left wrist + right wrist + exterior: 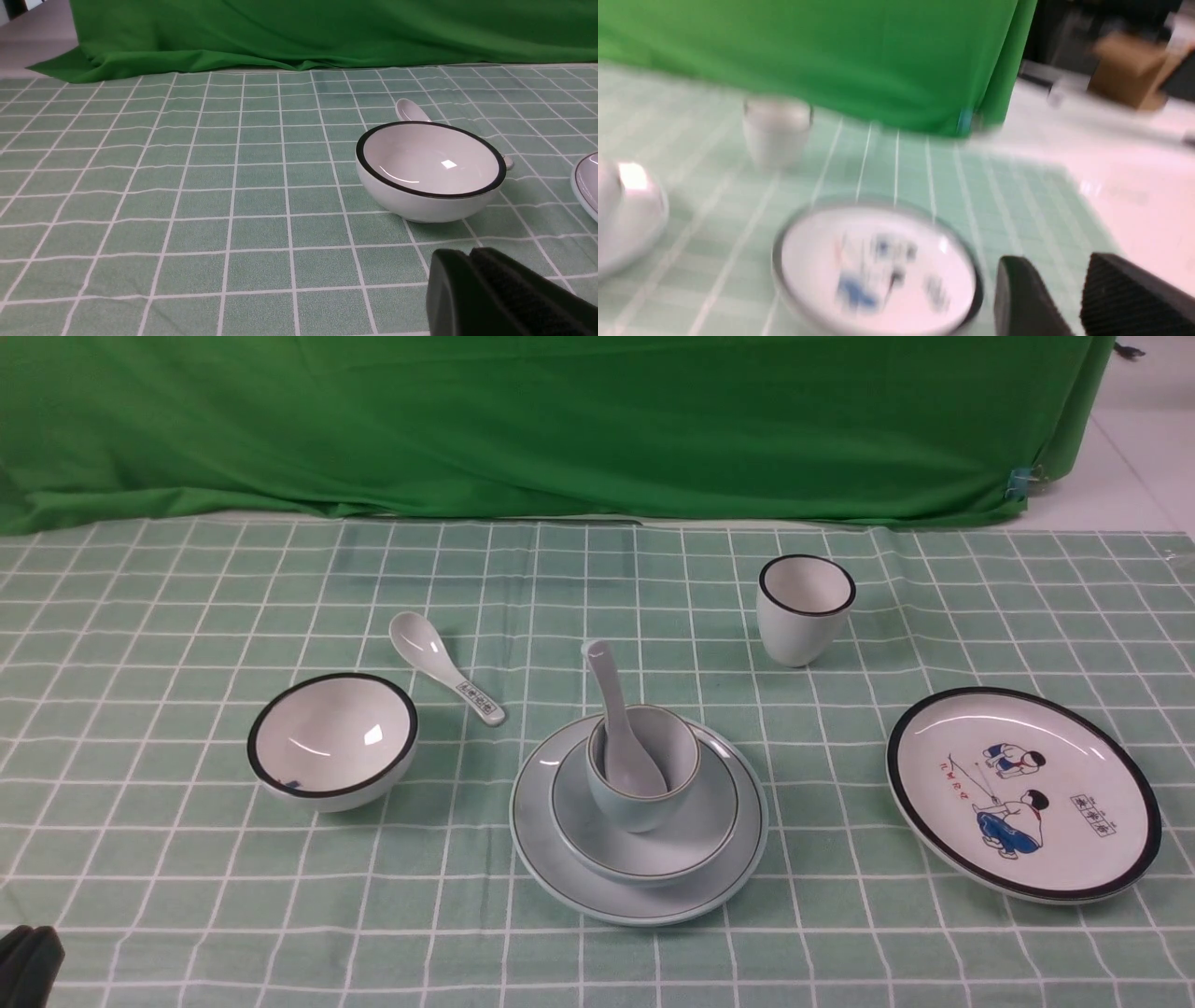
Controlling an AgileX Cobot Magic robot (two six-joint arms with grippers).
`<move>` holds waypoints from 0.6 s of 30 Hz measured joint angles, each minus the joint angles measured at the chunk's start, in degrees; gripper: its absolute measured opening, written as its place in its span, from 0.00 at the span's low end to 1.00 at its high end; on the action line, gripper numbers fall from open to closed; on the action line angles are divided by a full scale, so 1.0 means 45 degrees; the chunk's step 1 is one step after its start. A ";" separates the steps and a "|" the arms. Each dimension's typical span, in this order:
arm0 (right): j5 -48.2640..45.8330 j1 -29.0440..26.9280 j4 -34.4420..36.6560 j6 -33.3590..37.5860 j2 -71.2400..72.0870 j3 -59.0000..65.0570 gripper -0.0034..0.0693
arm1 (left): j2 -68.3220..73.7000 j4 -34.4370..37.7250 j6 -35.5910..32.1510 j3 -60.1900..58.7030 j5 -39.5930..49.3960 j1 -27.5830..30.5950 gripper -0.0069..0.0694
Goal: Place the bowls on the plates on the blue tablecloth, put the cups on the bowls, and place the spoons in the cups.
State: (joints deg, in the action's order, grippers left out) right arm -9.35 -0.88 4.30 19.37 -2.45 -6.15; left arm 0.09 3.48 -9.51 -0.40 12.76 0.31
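On the blue tablecloth [140, 616], the pale blue plate [597, 891] holds the pale blue bowl [695, 835], the pale blue cup [677, 751] and a plain spoon [611, 709]. The white black-rimmed bowl [331, 739] stands at the left, also in the left wrist view [427, 170]. The patterned spoon [443, 665] lies behind it. The white cup [805, 609] stands far right. The cartoon plate [1022, 791] is bare and shows blurred in the right wrist view [878, 270]. My left gripper [469, 254] is shut and empty, short of the white bowl. My right gripper [1059, 266] is open, beside the cartoon plate.
A dark green backdrop cloth [560, 420] hangs along the far edge. The bare white table [1111, 186] shows beyond the cloth's right edge, with a cardboard box [1129, 70] farther off. The tip of my left gripper shows in the front view's lower left corner [28, 961].
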 joint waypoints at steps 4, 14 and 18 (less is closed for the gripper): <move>0.0104 0.0000 -0.0014 -0.0346 0.0206 0.1337 0.38 | 0.0000 0.0000 -0.0029 0.0000 0.0000 0.0000 0.11; -0.1125 0.0667 -0.0087 -0.0853 0.0523 0.1458 0.38 | -0.0002 -0.0048 -0.0039 0.0000 0.0042 0.0000 0.11; -0.1125 0.0667 -0.0087 -0.0910 0.0523 0.1458 0.38 | -0.0002 -0.0063 -0.0043 0.0000 0.0042 0.0000 0.11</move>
State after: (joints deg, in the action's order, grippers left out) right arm -14.42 2.12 3.91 15.27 -0.10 0.41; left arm 0.09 3.20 -9.70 -0.40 12.95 0.31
